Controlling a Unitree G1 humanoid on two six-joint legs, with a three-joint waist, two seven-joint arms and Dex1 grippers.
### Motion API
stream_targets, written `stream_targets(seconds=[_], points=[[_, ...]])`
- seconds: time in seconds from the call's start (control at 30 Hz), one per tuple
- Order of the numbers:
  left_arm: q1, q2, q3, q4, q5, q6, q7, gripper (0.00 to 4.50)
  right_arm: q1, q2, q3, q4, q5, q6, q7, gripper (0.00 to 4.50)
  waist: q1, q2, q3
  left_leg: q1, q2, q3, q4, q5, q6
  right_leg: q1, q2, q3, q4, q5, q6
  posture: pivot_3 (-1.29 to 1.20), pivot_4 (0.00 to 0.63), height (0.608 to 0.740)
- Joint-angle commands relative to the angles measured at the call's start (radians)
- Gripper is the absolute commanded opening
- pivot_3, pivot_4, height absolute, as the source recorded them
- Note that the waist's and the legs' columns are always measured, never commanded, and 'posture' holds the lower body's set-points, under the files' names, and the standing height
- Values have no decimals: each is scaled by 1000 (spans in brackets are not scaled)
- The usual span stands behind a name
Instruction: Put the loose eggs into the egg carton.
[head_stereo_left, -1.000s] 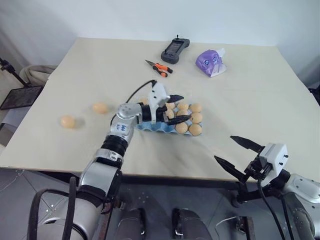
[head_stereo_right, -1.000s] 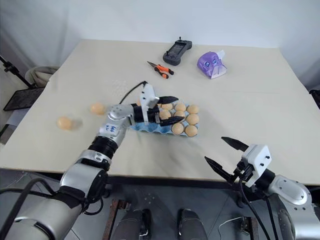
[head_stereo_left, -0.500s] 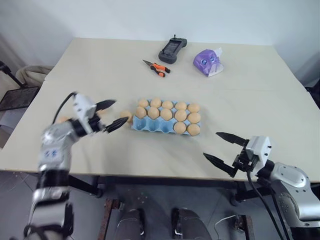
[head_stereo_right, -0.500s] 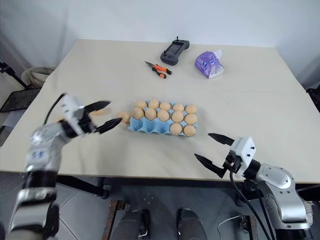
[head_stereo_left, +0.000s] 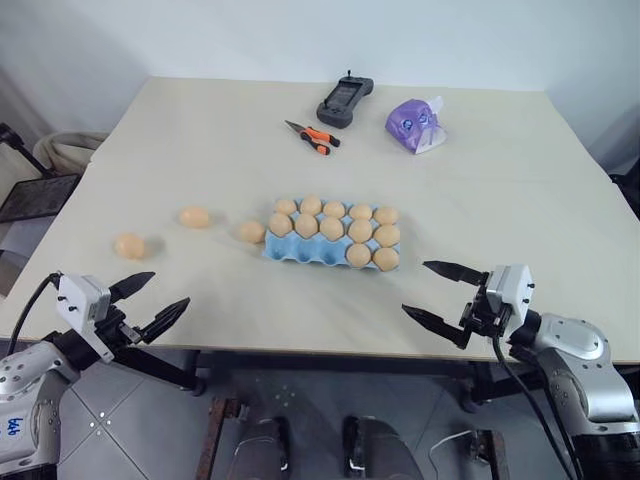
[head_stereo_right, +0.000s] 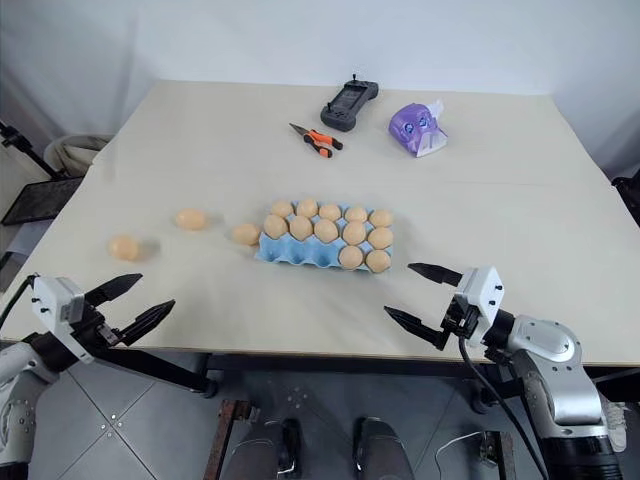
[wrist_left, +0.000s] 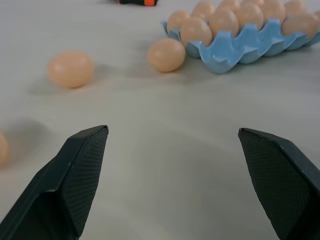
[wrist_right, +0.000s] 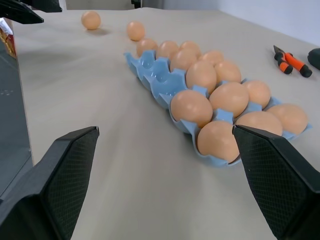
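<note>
The light blue egg carton (head_stereo_left: 296, 251) lies mid-table with eggs in most cups; its front-left cups are empty. Three loose eggs lie to its left: one (head_stereo_left: 252, 231) beside the carton's left end, one (head_stereo_left: 194, 216) farther out, one (head_stereo_left: 129, 245) farthest left. My left gripper (head_stereo_left: 168, 290) hovers open and empty at the table's front left edge, pointing toward the eggs (wrist_left: 70, 68). My right gripper (head_stereo_left: 416, 287) is open and empty near the front edge, right of the carton (wrist_right: 155, 75).
At the back of the table (head_stereo_left: 200, 130) lie a black handheld controller (head_stereo_left: 347, 100), orange-handled pliers (head_stereo_left: 314, 137) and a purple pouch (head_stereo_left: 413, 122). Both grippers sit at the table's front edge.
My left gripper has pulled back from over the carton to the front left edge, still open. An egg now shows beside the carton's left end. The right gripper shifted slightly.
</note>
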Motion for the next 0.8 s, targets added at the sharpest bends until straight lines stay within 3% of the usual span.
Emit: stream_targets(seconds=[0.03, 0.23, 0.43, 0.8], points=[[-95, 12, -56, -27, -11, 22, 29, 4386, -12, -10, -26, 6, 1, -25, 7, 4500, 1, 0, 0, 0, 0, 0, 0, 0, 0, 0, 0, 0, 0, 0, 0, 0, 150, 740], [-352, -15, -234, 139, 99, 7, 81, 4386, -8, -13, -39, 19, -5, -36, 4, 4500, 2, 0, 0, 0, 0, 2, 0, 0, 0, 0, 0, 0, 0, 8, 15, 0, 150, 740], [-608, -96, -358, 429, 218, -67, 151, 4386, 40, -10, -73, -27, 2, -34, -30, 4500, -1, 0, 0, 0, 0, 2, 1, 1, 0, -1, 3, 0, 1, 9, 16, 0, 150, 740], [-790, -161, -374, 732, 281, -151, 253, 4386, 136, 3, -90, -124, 7, -21, -97, 4500, 2, -1, 0, 0, 0, 5, 4, 4, 2, -1, 3, 0, 5, 9, 20, 0, 150, 740]])
